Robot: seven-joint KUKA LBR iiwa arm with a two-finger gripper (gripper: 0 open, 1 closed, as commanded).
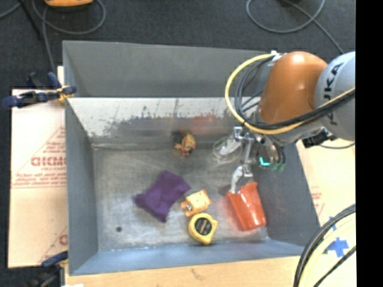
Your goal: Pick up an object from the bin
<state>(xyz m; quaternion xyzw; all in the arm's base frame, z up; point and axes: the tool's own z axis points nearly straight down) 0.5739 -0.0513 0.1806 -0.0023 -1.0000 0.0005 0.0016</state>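
Your jaws hang over the upper rim of the orange-red plastic cup [247, 208], which lies on its side in the lower right of the bin [78, 178]. You cannot tell whether they are open or closed. A yellow tape measure [201, 228] lies just left of the cup.

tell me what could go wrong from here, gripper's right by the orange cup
The gripper sits at the upper end of the orange cup, which lies on its side; it may roll or slip away. The cup is close to the bin wall, so the arm could bump it. The yellow tape measure lies beside and might get nudged.
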